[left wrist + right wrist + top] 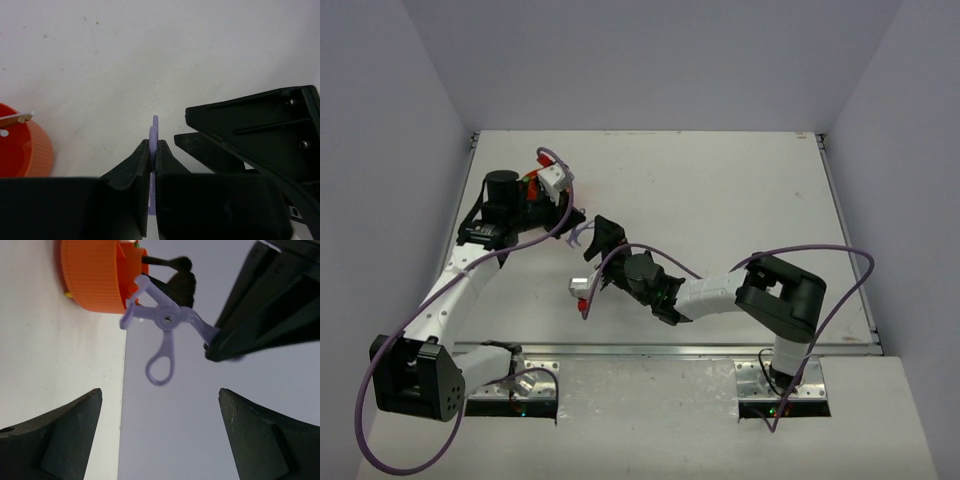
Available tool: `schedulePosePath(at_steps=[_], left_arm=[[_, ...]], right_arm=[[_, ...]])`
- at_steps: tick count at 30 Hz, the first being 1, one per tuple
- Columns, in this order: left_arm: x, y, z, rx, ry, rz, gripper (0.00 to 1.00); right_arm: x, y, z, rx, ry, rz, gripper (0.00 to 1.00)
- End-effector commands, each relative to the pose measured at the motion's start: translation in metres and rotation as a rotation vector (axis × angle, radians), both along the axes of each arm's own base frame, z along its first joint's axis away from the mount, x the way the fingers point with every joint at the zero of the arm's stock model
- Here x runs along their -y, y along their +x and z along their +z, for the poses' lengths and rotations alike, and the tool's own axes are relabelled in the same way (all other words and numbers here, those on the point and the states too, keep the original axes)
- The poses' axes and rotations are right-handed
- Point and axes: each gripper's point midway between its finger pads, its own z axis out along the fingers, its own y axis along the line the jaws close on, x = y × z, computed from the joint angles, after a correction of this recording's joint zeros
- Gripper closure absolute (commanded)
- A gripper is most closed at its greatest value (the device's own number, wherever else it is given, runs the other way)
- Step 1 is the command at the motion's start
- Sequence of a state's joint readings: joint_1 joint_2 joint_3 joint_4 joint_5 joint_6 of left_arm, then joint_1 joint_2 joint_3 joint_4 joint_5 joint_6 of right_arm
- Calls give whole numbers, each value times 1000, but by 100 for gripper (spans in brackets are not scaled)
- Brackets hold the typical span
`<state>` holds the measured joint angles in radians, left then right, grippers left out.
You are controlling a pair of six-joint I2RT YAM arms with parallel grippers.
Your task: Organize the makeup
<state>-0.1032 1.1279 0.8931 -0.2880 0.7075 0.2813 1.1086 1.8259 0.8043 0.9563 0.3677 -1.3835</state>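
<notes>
A white table carries a ribbed orange tub.

From the top view, the orange divided tub is mostly hidden behind the left arm's wrist, and its contents cannot be made out. The lilac eyelash curler is too small there to read its shape.

The left wrist view shows only a thin edge of the curler. The rest is buried between the fingers of the left tool, and the picture's left edge cuts off the tub.

In the right wrist view, the fingers of the right tool run off the bottom edge, and the top edge cuts the tub. One curler handle end is hidden inside the left tool's tips. A black brush head is partly hidden behind the curler. A yellow-green speck at the tub's base is too small to name.
</notes>
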Motion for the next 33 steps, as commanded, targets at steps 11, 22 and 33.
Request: schedulePosePath(at_steps=[11, 22, 33], left_arm=[[-40, 77, 44, 409, -35, 289, 100], [-71, 62, 52, 723, -69, 271, 100], [-72, 55, 21, 765, -47, 151, 100]], right_arm=[[81, -62, 48, -482, 661, 18, 1], [110, -75, 33, -557, 733, -13, 1], [111, -71, 20, -577, 724, -53, 1]])
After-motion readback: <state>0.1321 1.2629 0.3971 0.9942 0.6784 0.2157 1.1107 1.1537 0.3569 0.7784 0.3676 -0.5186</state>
